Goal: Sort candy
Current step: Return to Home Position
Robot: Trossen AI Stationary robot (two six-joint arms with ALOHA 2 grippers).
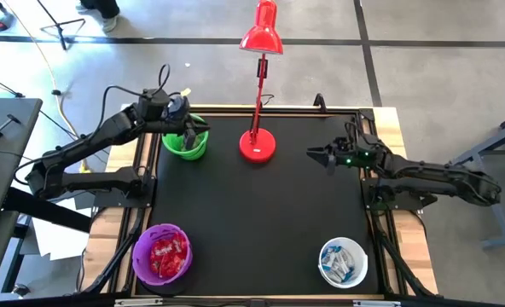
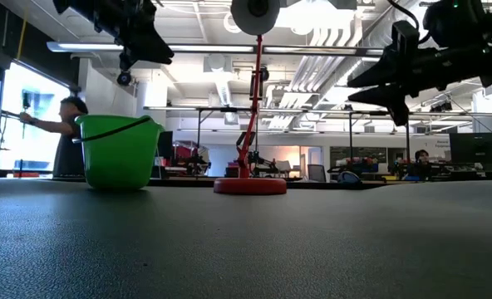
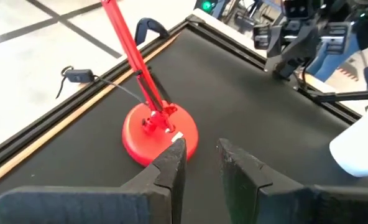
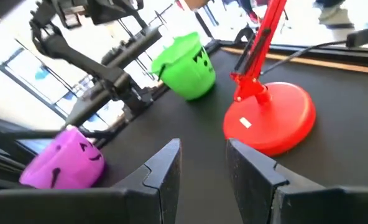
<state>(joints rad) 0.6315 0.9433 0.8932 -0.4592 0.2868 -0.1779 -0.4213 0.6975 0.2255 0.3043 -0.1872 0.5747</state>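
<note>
The candy lies in bowls: red pieces [image 1: 167,252] in the purple bowl [image 1: 142,256] at the near left, blue-and-white pieces [image 1: 341,263] in the white bowl [image 1: 360,256] at the near right. A green bowl [image 1: 184,145] stands on the mat at the far left; what it holds is hidden. My left gripper [image 1: 193,130] hovers above the green bowl, open [image 3: 201,155], with nothing between its fingers. My right gripper [image 1: 319,156] hangs open [image 4: 202,163] and empty above the mat's far right, pointing toward the table's left.
A red desk lamp stands with its round base [image 1: 258,147] on the mat's far middle, between the two grippers; its shade [image 1: 263,36] hangs beyond the far edge. The black mat [image 1: 252,222] between the bowls holds nothing else.
</note>
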